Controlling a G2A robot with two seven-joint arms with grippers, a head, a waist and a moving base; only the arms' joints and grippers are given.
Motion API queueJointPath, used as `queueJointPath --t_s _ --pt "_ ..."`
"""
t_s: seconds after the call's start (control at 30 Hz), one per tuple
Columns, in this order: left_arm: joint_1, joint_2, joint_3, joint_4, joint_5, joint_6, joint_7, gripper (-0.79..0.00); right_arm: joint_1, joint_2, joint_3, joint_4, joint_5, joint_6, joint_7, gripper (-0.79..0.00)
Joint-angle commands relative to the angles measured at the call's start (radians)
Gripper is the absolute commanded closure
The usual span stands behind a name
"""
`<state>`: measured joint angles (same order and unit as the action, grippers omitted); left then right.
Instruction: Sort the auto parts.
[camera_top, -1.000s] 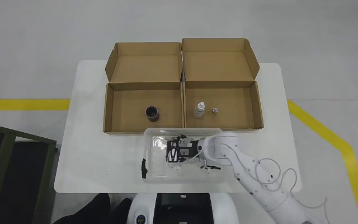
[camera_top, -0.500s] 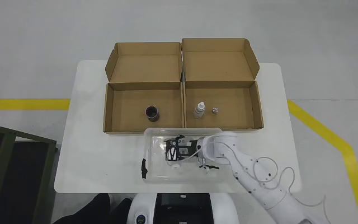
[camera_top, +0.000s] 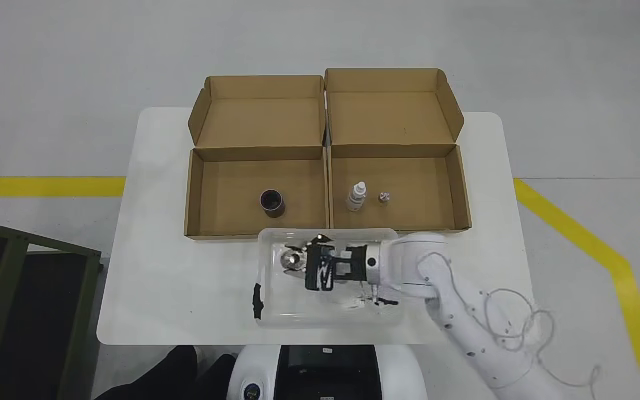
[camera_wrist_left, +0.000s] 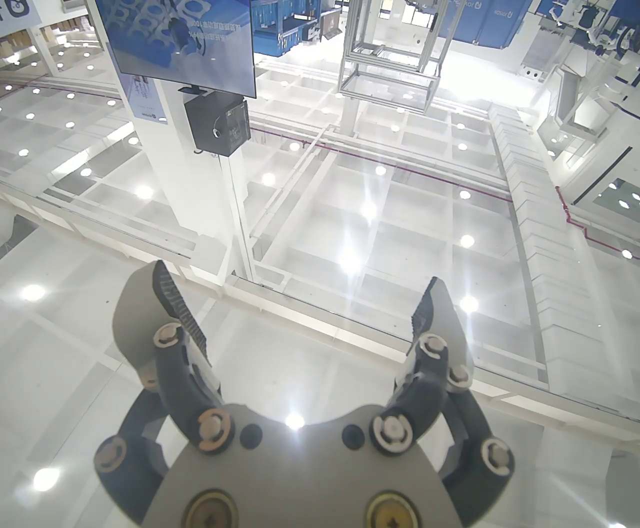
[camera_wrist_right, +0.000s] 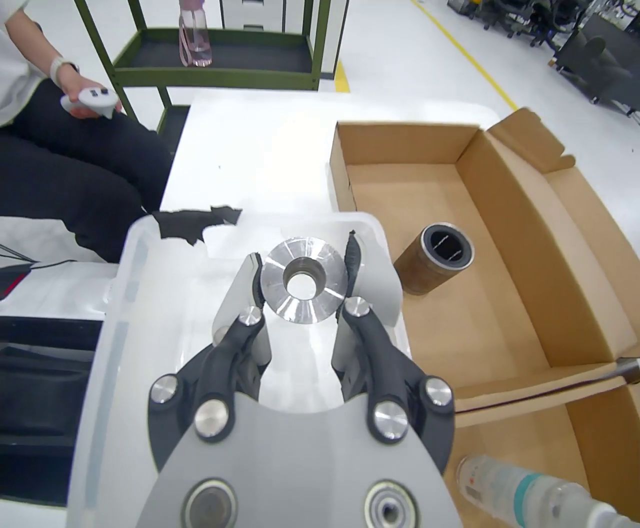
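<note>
My right gripper is over the left part of a clear plastic bin, shut on a shiny metal ring with a round hole in its middle. The ring sits flat between the two fingers. Behind the bin stand two open cardboard boxes. The left box holds a dark cylindrical sleeve. In the right box are a white bottle and a small metal part. My left gripper is open and points up at the ceiling.
The boxes' lids lie open toward the table's far edge. A black torn piece hangs on the bin's left rim. Bare white table lies left of the bin. A green rack stands off the table's left side.
The right gripper has risen over the bin, and the metal ring now shows between its fingers in the top view.
</note>
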<state>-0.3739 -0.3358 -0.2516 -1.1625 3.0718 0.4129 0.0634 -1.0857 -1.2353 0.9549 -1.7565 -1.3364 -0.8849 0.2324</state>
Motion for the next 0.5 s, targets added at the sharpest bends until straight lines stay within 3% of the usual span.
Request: queueJointPath --t_s 0.0,0.47 --pt "0.000 0.000 0.000 0.000 0.000 0.000 0.000 -0.785 -0.009 0.003 0.015 -0.034 0.037 -0.002 -0.009 0.000" --pt "0.000 0.000 0.000 0.000 0.000 0.000 0.000 -0.785 0.007 0.017 0.113 -0.193 0.197 0.001 -0.066 0.000"
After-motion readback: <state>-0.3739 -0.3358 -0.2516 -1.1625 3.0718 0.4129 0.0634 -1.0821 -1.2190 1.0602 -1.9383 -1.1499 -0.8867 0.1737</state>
